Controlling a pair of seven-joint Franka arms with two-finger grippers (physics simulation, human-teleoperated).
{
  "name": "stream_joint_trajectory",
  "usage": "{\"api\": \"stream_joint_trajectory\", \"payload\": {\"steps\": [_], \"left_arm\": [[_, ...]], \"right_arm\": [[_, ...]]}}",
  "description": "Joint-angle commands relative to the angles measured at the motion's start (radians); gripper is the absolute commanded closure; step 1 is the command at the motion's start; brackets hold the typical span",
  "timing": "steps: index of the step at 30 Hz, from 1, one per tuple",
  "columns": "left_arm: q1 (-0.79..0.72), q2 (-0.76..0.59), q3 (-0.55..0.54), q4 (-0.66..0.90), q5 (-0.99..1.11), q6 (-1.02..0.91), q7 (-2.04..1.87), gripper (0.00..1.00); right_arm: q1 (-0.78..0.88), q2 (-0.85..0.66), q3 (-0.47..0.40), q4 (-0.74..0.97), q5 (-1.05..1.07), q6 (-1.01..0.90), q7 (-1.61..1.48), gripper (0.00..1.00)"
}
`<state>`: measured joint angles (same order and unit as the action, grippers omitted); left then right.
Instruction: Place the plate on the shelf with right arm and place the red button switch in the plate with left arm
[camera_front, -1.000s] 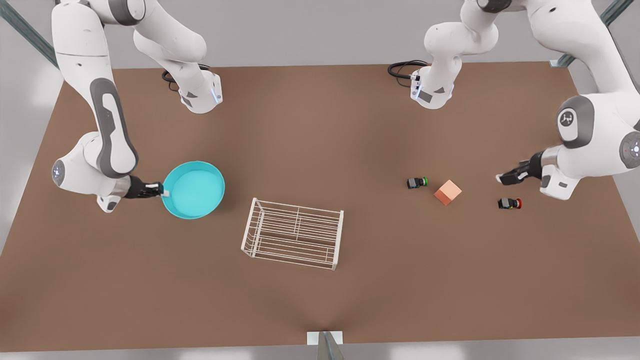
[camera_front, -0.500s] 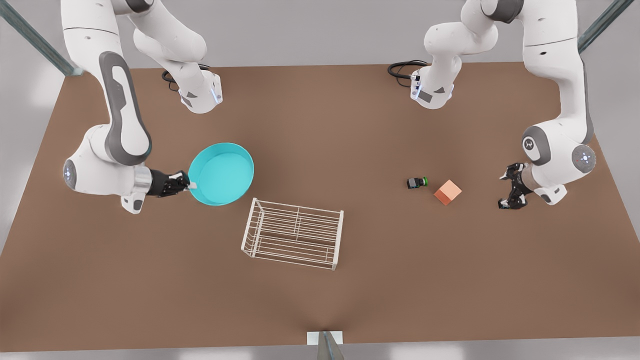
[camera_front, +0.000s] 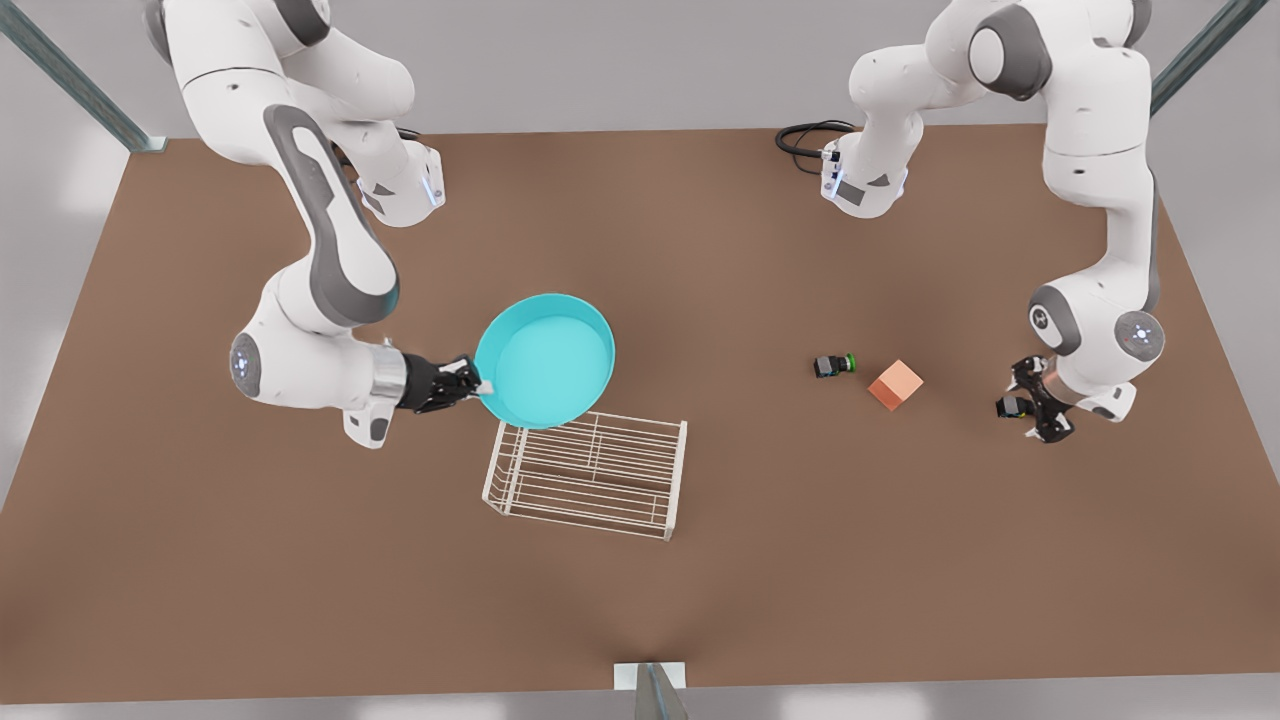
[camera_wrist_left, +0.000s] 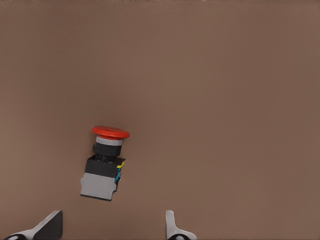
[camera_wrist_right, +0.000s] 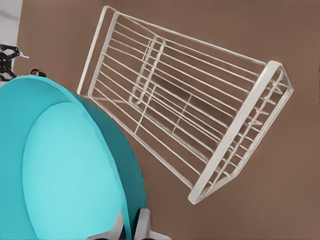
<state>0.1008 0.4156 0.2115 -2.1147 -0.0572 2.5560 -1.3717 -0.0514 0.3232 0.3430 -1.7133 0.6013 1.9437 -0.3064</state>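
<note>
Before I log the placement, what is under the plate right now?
Held by the right end effector, the plate hangs over the shelf, its near rim overlapping the rack's far corner. Table lies under the rest. The bars directly below are covered.

We see a brown worktop (camera_front: 700, 600) carrying the white wire shelf (camera_front: 590, 478), a green-capped switch (camera_front: 832, 365), an orange-pink cube (camera_front: 895, 385) and the red button switch (camera_wrist_left: 104, 162).

turquoise plate (camera_front: 545, 360), white shelf (camera_front: 590, 470), red-capped black switch (camera_wrist_left: 104, 162)
</note>
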Motion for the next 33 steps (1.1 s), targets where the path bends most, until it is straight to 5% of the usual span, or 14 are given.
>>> {"api": "stream_joint_trajectory", "payload": {"steps": [1, 3, 5, 23, 24, 26, 30, 33], "left_arm": [[0.007, 0.008, 0.0, -0.004, 0.004, 0.082, -0.03, 0.0], [0.005, 0.002, 0.0, -0.028, 0.004, 0.082, 0.049, 0.0], [0.002, 0.0, 0.0, -0.039, 0.005, 0.076, 0.169, 0.0], [0.005, 0.104, 0.003, -0.033, 0.003, 0.125, 0.418, 0.0], [0.005, 0.104, 0.005, -0.033, 0.004, 0.125, 0.418, 0.0], [0.005, 0.106, 0.005, -0.033, 0.004, 0.124, 0.418, 0.0], [0.007, 0.106, 0.008, -0.018, 0.005, 0.124, 0.419, 0.0], [0.013, 0.114, 0.022, -0.004, 0.005, 0.124, 0.425, 0.0]], "right_arm": [[0.005, 0.023, -0.001, 0.031, -0.005, 0.09, 0.32, 0.76], [0.053, 0.057, -0.044, 0.073, -0.005, 0.107, 0.325, 0.76], [0.192, 0.092, -0.193, 0.101, -0.005, 0.107, 0.325, 0.75], [0.337, 0.238, -0.292, 0.199, -0.002, 0.185, 0.36, 0.73], [0.337, 0.238, -0.292, 0.192, -0.002, 0.185, 0.36, 0.67], [0.335, 0.235, -0.294, 0.19, 0.0, 0.182, 0.362, 0.0], [0.332, 0.05, -0.306, 0.215, -0.006, 0.084, 0.404, 0.0], [0.328, -0.013, -0.414, 0.21, -0.452, -0.135, 0.23, 0.0]]}}
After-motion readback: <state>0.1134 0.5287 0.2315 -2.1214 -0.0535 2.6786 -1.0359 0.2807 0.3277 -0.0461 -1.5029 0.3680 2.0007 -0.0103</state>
